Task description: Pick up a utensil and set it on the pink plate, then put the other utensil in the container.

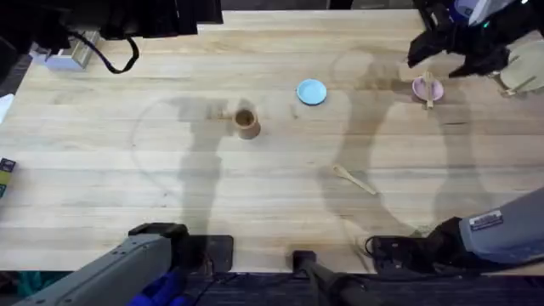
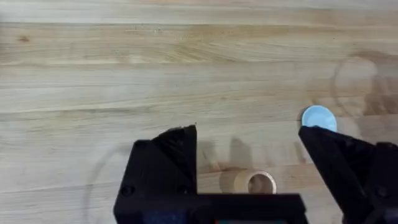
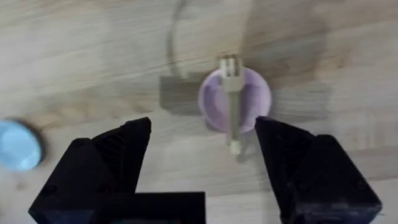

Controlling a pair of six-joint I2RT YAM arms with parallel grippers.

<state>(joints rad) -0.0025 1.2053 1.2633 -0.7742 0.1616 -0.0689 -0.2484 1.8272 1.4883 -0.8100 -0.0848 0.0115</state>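
Note:
The pale wooden fork [image 3: 233, 99] lies across the pink plate [image 3: 212, 102], its tines over one rim and its handle end past the other. In the overhead view the fork [image 1: 429, 91] and the pink plate [image 1: 420, 87] sit at the far right of the table. My right gripper [image 3: 202, 134] hovers open just above them, holding nothing; from overhead the right gripper [image 1: 448, 61] is right behind the plate. The wooden spoon [image 1: 354, 179] lies flat at centre right. The brown wooden cup [image 1: 246, 123] stands upright at centre left. My left gripper [image 2: 249, 134] is open and empty, with the cup [image 2: 255, 182] seen between its fingers.
A light-blue plate [image 1: 311, 92] sits between the cup and the pink plate. A beige object [image 1: 520, 78] lies at the right edge. A white box [image 1: 59, 56] and a black cable [image 1: 115, 58] are at the far left corner. Both arm bases stand along the near edge.

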